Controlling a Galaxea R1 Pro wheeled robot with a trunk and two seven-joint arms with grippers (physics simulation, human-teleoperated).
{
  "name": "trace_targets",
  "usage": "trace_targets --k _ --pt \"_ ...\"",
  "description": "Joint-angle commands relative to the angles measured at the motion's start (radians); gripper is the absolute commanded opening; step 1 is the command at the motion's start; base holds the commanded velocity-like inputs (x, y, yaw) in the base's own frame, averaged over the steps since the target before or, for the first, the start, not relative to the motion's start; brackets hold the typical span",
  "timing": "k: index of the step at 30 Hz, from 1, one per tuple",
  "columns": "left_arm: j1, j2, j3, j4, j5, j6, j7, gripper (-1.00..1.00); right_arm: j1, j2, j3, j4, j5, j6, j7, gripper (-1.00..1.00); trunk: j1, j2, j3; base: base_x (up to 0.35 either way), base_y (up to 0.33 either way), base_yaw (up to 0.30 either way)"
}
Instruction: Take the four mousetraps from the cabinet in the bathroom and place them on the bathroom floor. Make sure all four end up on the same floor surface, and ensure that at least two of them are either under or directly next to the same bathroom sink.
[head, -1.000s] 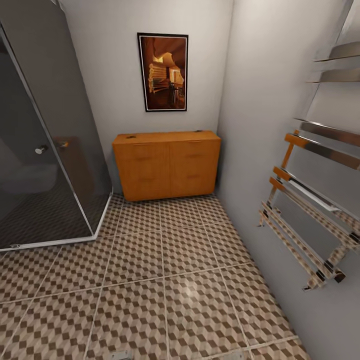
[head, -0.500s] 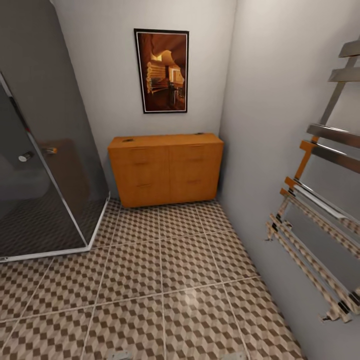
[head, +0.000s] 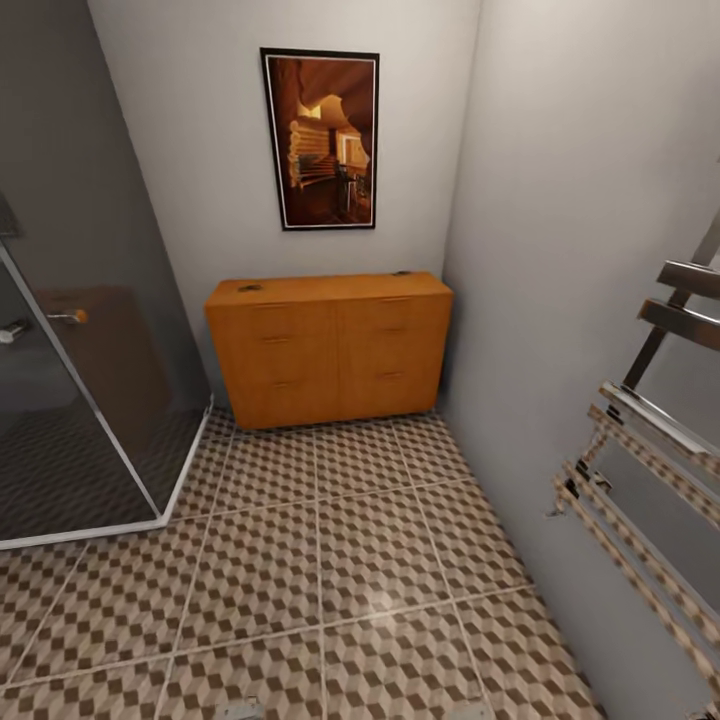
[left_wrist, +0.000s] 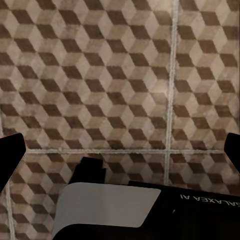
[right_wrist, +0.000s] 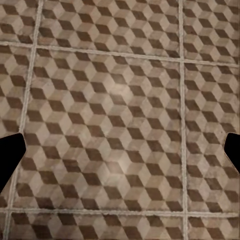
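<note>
Pale grey plaster walls (head: 560, 200) are enclosing the room, a dark-framed amber picture (head: 322, 140) hanging between smoked-glass shower enclosure (head: 70, 380) and chrome towel rail (head: 650, 470).

The cabinet (head: 330, 345) looks like smooth orange-brown wood with a soft satin sheen, its bar handles of the same wood. The bathroom floor (head: 330, 560) is tile printed with brown, beige and grey cubes, smooth and slightly glossy, with a pale highlight and thin matt grout lines. The shower screen (head: 80, 380) is dark tinted glass in a bright metal frame. The towel rail (head: 640, 450) is mirror-polished chrome. The walls (head: 560, 250) are matt pale paint.
</note>
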Motion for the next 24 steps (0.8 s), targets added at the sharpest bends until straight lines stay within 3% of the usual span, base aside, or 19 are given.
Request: trace_targets --k 1,24 --pt "-0.001 0.0 -0.008 -0.003 0.007 -0.003 0.006 1.0 -0.001 0.0 0.008 0.001 -0.002 -0.002 -0.006 1.0 0.001 0.0 -0.001 0.335 0.0 0.0" --pt "-0.001 0.0 -0.008 -0.004 0.007 -0.003 0.006 1.0 -0.001 0.0 0.008 0.001 -0.002 -0.002 -0.006 1.0 0.001 0.0 -0.001 0.335 0.0 0.0"
